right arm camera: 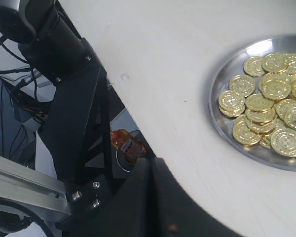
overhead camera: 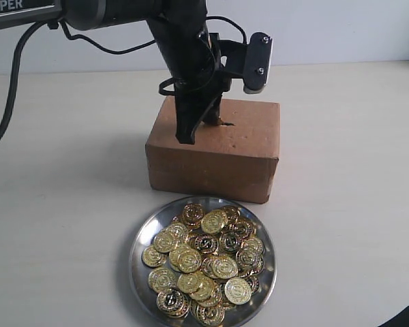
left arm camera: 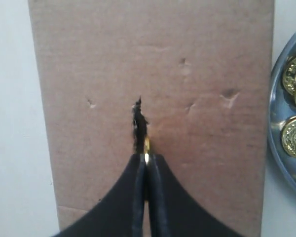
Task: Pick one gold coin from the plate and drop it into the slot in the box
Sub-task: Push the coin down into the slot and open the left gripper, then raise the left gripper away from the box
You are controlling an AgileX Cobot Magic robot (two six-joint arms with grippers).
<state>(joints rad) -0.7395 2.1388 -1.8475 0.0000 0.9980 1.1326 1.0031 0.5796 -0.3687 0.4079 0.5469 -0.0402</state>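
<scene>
While left tool (left arm camera: 146,158) pinches coin (left arm camera: 146,147) at box (overhead camera: 221,160) slot (left arm camera: 138,123), plate (overhead camera: 142,235) holds coin heap (overhead camera: 204,266); right tool (right arm camera: 153,165) closed.

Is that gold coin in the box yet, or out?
Not dropped in yet: the coin shows edge-on, pinched in the shut left pincer at the slot in the box. Whether its tip has entered, cannot tell.

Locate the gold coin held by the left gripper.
In the left wrist view, the gold coin is pinched edge-on in the black left gripper at one end of the dark slot in the top of the brown cardboard box.
</scene>
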